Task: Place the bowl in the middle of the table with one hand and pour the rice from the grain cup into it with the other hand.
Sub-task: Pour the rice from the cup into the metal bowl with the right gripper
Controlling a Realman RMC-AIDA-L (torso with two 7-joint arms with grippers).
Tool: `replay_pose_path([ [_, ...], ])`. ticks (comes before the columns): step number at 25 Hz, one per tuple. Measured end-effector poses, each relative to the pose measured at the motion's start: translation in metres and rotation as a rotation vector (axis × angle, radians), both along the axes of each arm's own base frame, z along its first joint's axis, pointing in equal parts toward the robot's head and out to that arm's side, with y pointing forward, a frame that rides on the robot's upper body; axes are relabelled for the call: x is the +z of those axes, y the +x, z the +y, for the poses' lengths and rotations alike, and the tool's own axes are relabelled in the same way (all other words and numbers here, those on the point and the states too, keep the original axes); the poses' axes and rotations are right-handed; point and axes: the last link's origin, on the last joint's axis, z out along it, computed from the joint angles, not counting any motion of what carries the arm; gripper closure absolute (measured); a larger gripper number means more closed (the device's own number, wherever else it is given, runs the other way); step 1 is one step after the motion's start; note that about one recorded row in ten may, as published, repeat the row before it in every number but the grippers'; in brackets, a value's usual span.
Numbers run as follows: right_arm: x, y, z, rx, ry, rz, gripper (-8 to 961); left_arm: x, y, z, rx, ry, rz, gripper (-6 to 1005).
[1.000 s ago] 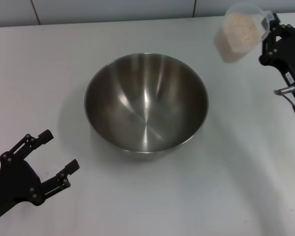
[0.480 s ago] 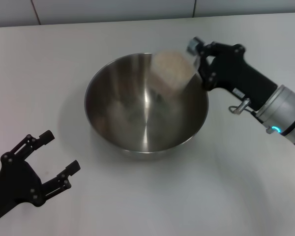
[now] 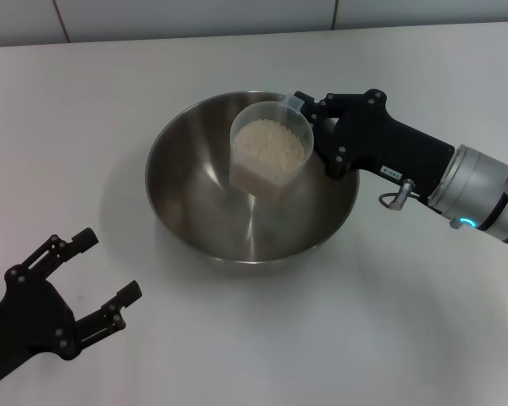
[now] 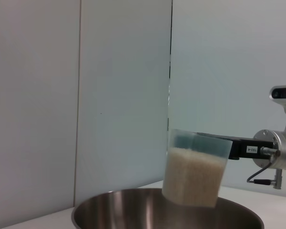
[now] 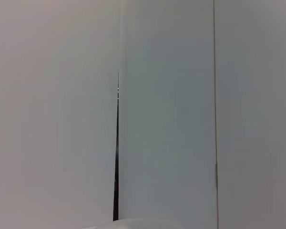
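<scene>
— Where's the grain cup (image 3: 269, 150)?
— Over the bowl (image 3: 195, 190), rice (image 3: 271, 142) inside, clamped at its right side by the right hand (image 3: 315, 127).
— The left hand (image 3: 89, 279)?
— Near-left above the table (image 3: 85, 101) — fingers spread, holding nothing.

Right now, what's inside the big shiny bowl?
The bowl looks empty: only bare metal shows. The rice is inside the cup, held above by the right gripper. The cup hides part of the bowl's inside.
</scene>
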Motion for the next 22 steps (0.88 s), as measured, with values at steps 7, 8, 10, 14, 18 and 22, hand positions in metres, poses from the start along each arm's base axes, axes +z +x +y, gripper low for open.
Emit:
replay_pose_path([
  [7,0.0004,0.0010,0.0006,-0.002,0.001,-0.007,942,-0.0001,0.0002,-0.0002,-0.004,0.001,0.002,129],
  [8,0.0004,0.0012,0.0007,-0.002,0.002,-0.008,942,-0.0001,0.0001,-0.0001,-0.004,0.001,0.002,129],
  [10,0.0008,0.0017,0.0010,-0.001,0.004,-0.013,941,-0.0001,0.0002,-0.0002,-0.004,0.001,0.002,129],
  [14,0.0034,0.0039,0.0030,0.017,0.025,-0.047,941,0.0000,0.0003,-0.0002,-0.004,0.001,0.001,129],
  [18,0.0037,0.0034,0.0036,0.058,0.071,-0.088,941,0.0000,0.0003,-0.0002,-0.004,0.001,0.001,129],
  [22,0.0068,0.0005,0.0038,0.172,0.191,-0.173,940,0.0004,-0.0001,-0.0002,0.000,0.003,-0.001,129],
])
